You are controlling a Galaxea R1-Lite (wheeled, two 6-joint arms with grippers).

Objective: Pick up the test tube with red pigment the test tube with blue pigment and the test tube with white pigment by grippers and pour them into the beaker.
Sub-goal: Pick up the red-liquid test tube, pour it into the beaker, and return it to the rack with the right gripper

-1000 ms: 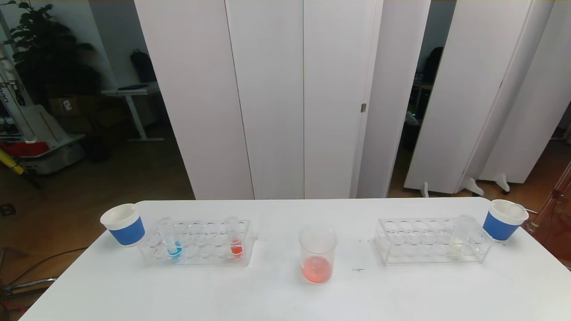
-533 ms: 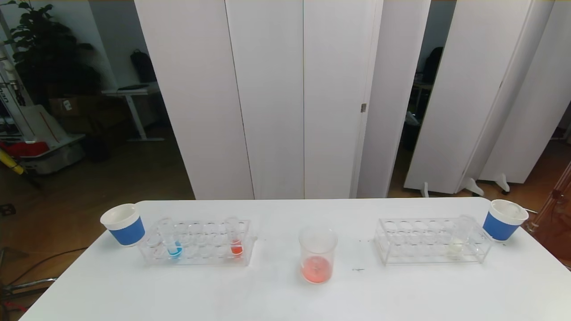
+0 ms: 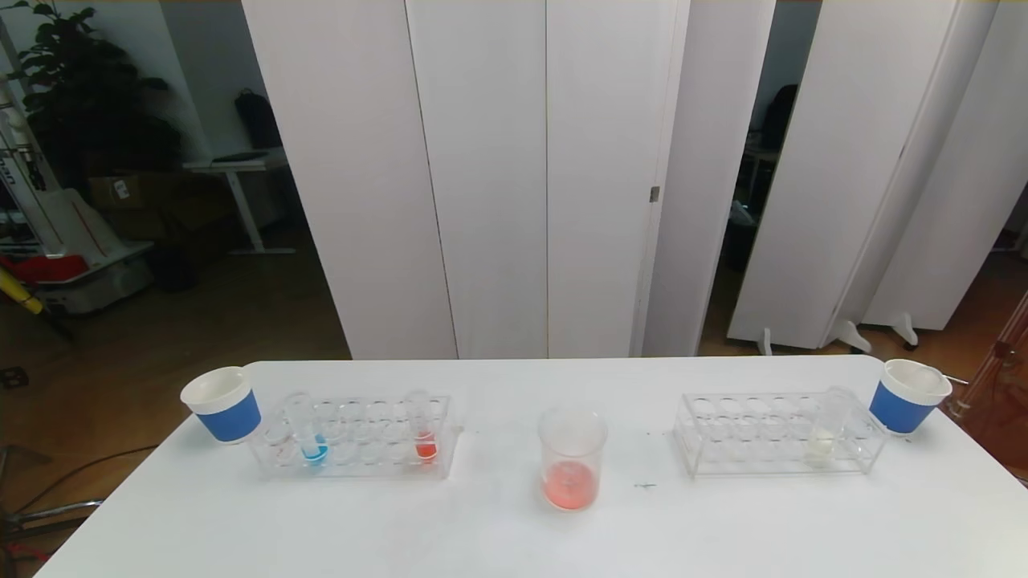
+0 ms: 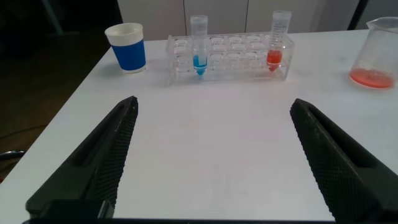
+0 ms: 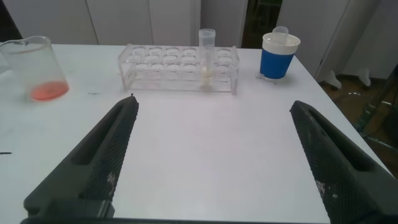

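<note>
Standing in the middle of the white bench [image 3: 498,538], the beaker [image 3: 571,457] already holds a shallow pool of orange-red liquid, though the red pour is not done yet. At about nine o'clock from it sits a clear rack [image 3: 357,437] with the test tube with blue pigment [image 3: 307,433] upright near its outer end and a tube with orange-red liquid [image 3: 421,435] upright at the end nearer the beaker. At about three o'clock a second rack [image 3: 775,433] keeps the test tube with white pigment [image 3: 827,433] upright. The racks likely hold the tubes vertical so nothing spills and their rims stay clear for a grasp from above or the side. A paper cup [image 3: 225,404] stands beyond the left rack, another cup [image 3: 907,396] beyond the right.

Neither arm shows from the head; each wrist view shows its own tool spread wide and empty, the left tool [image 4: 214,155] facing the blue tube, the right tool [image 5: 214,155] facing the white one, both well short of the racks.
</note>
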